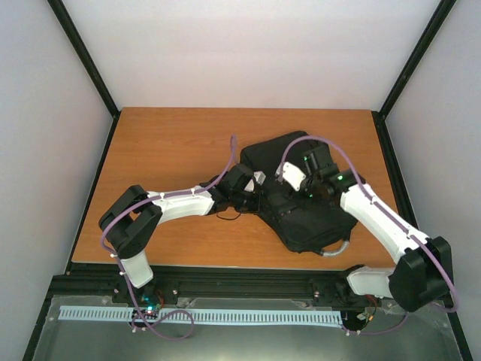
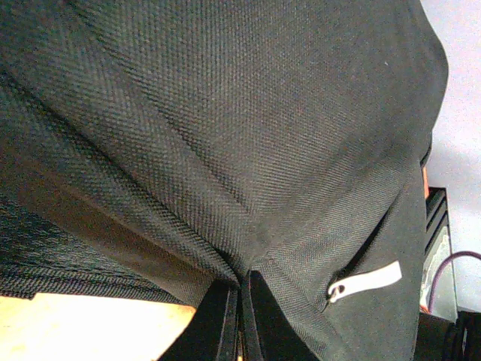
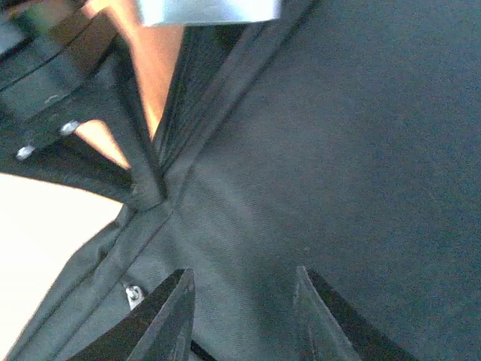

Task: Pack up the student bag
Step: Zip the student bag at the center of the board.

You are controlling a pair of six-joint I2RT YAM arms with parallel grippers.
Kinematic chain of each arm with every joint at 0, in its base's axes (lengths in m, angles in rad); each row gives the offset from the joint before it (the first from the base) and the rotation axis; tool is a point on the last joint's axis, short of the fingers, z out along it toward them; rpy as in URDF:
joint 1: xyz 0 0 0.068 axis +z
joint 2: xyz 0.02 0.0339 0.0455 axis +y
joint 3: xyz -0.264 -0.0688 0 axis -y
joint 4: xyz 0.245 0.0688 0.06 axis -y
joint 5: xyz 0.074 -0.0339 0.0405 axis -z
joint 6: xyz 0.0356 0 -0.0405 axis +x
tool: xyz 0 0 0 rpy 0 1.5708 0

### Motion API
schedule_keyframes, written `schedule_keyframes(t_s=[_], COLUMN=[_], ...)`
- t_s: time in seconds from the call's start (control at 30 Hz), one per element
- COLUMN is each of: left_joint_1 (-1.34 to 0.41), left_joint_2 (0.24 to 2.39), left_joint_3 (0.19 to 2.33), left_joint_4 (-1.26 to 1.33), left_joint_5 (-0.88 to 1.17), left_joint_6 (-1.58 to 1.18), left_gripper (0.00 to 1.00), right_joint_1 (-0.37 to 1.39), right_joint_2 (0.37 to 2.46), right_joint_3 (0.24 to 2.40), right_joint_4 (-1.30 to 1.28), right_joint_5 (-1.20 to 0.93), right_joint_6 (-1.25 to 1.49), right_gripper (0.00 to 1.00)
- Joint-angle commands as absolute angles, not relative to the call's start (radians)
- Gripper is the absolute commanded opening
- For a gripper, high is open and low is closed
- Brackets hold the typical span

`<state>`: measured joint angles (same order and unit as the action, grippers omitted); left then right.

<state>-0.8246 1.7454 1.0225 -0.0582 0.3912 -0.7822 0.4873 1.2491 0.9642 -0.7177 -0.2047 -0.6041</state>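
The black student bag [image 1: 297, 203] lies on the wooden table [image 1: 173, 150], right of centre. My left gripper [image 1: 252, 197] is at the bag's left edge; in the left wrist view it [image 2: 242, 280] is shut on a fold of the bag's fabric [image 2: 248, 150], with a white zipper pull [image 2: 368, 280] just to the right. My right gripper [image 1: 297, 180] hovers over the bag's upper middle. In the right wrist view it [image 3: 244, 282] is open and empty close above the bag's fabric [image 3: 338, 150]; a small metal zipper tab [image 3: 134, 295] shows by the left finger.
A black strap or cord [image 1: 229, 216] trails from the bag's left side onto the wood. A grey-white curved piece [image 1: 336, 250] sticks out at the bag's near right corner. The table's near edge meets a black rail [image 1: 240, 282].
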Motion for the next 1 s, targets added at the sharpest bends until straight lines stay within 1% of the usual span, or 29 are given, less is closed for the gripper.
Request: schedule_keyframes(t_s=[0.0, 0.07, 0.2, 0.3, 0.5, 0.57, 0.83, 0.97], left_joint_1=[-0.819, -0.819, -0.819, -0.819, -0.819, -0.818, -0.819, -0.819], left_joint_2=[1.704, 1.703, 1.7, 1.699, 1.702, 1.703, 1.708, 1.707], left_joint_3=[1.028, 1.029, 1.03, 1.029, 1.032, 1.033, 1.037, 1.037], left_joint_4=[-0.02, -0.019, -0.023, -0.029, -0.028, -0.028, -0.025, -0.028], left_joint_5=[0.39, 0.389, 0.387, 0.384, 0.383, 0.383, 0.388, 0.387], left_joint_6=[-0.752, -0.751, -0.746, -0.742, -0.741, -0.742, -0.741, -0.74], left_gripper=[0.01, 0.01, 0.01, 0.01, 0.01, 0.01, 0.01, 0.01], right_joint_1=[0.368, 0.344, 0.331, 0.33, 0.322, 0.321, 0.321, 0.321], right_joint_2=[1.322, 1.359, 1.414, 1.435, 1.473, 1.483, 1.526, 1.551], right_joint_3=[1.036, 1.049, 1.061, 1.063, 1.069, 1.071, 1.068, 1.071], right_joint_4=[-0.83, -0.87, -0.923, -0.951, -0.996, -1.009, -1.016, -1.005], right_joint_5=[-0.478, -0.545, -0.613, -0.607, -0.545, -0.546, -0.58, -0.591], right_joint_6=[-0.529, -0.517, -0.495, -0.485, -0.468, -0.469, -0.471, -0.466], right_gripper=[0.4, 0.44, 0.48, 0.53, 0.54, 0.54, 0.46, 0.38])
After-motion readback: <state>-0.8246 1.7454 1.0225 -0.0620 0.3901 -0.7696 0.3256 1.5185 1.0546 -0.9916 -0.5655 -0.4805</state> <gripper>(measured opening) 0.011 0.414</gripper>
